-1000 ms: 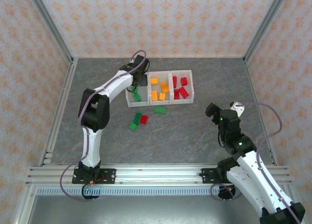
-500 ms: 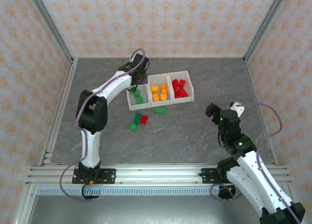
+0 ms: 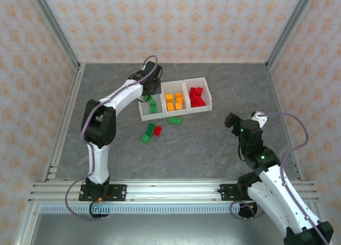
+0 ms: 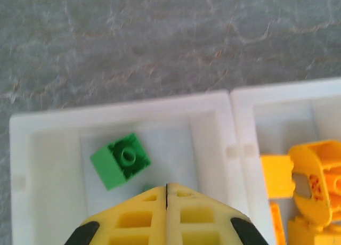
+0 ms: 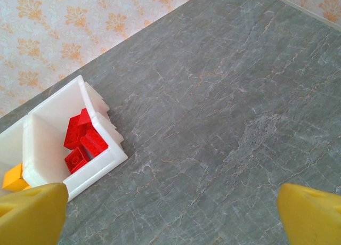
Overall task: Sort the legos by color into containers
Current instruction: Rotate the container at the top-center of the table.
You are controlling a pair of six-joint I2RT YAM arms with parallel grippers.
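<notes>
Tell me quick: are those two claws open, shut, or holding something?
Left gripper: shut, holding nothing.
Right gripper: open, empty.

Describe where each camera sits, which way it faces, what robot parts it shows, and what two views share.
Top external: above and behind the arm bases, looking down on the grey table, three joined white translucent plastic bins and both white arms.
Left wrist: straight down into the green-brick bin; shut yellow left pincer at bottom.
Right wrist: slanting across the table to the red-brick bin; open right pincer in bottom corners.
Shared: both wrist views catch the orange-brick bin.
</notes>
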